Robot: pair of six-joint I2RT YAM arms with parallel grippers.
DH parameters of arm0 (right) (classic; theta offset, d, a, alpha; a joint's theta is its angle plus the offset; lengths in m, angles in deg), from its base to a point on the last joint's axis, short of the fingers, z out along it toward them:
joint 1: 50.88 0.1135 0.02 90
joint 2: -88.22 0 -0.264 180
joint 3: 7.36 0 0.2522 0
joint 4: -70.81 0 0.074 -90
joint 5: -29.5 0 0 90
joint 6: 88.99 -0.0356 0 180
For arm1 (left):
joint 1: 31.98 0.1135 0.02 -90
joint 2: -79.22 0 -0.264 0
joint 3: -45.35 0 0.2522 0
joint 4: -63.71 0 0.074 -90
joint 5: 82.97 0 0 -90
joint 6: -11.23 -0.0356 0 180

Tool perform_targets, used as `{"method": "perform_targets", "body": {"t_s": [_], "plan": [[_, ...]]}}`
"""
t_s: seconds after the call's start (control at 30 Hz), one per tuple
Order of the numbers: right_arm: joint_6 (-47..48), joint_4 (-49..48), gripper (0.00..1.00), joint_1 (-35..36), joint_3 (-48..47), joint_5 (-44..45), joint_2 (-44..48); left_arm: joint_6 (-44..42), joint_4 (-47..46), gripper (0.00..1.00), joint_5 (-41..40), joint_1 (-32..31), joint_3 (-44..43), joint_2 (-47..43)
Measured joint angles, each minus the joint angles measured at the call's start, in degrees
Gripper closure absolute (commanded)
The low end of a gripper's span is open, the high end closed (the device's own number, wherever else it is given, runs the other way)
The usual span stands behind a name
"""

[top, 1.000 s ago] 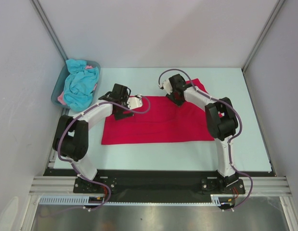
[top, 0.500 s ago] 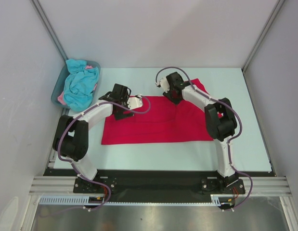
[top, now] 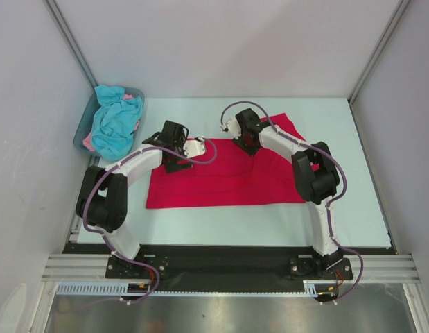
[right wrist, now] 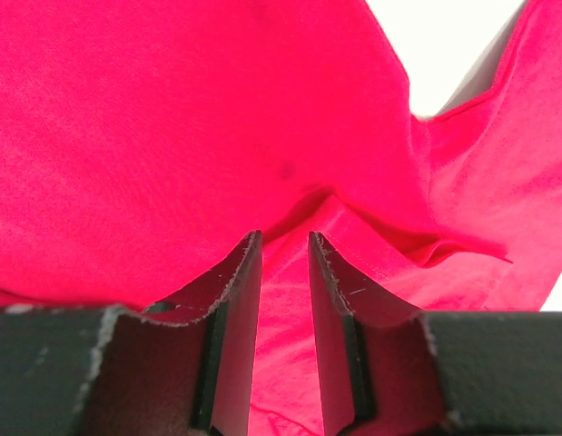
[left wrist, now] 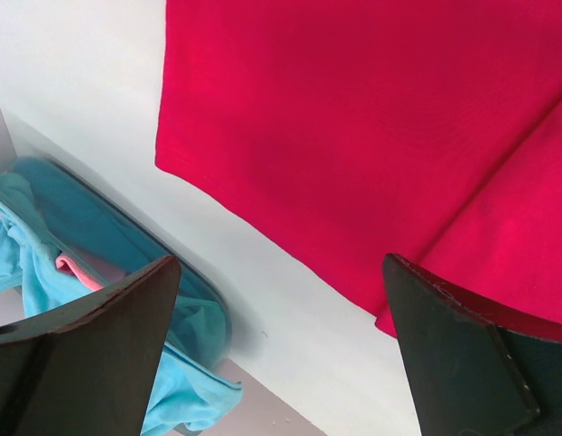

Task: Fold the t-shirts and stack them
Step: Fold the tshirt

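A bright red t-shirt [top: 221,177] lies spread flat across the middle of the table, with one sleeve sticking out at its far right. My right gripper [top: 247,141] sits at the shirt's far edge near the middle. In the right wrist view its jaws [right wrist: 285,238] stand narrow, with red cloth [right wrist: 172,109] puckered up between them. My left gripper [top: 174,143] hangs wide open over the shirt's far left corner [left wrist: 353,136], its fingers [left wrist: 126,309] holding nothing. A turquoise t-shirt [top: 116,125] and a bit of pink one [top: 89,143] lie crumpled in the tub.
The grey-blue plastic tub [top: 81,132] stands at the far left corner of the table, close to the left wall; its rim [left wrist: 212,309] shows in the left wrist view. Frame posts and white walls enclose the table on three sides.
My right gripper has slid a little to the left along the shirt's far edge, and its jaws have narrowed slightly. The left arm has stayed still.
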Motion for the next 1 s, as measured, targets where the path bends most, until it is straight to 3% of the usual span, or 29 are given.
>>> {"method": "perform_targets", "body": {"t_s": [0.37,1.0], "plan": [[0.02,-0.04,0.69,-0.2,0.07,0.07,0.0,0.02,-0.02,0.0,0.0,-0.22,0.0,0.0],[0.0,-0.13,0.79,-1.84,0.74,0.22,0.0,0.04,-0.04,0.0,0.0,-0.59,0.0,0.0]]}}
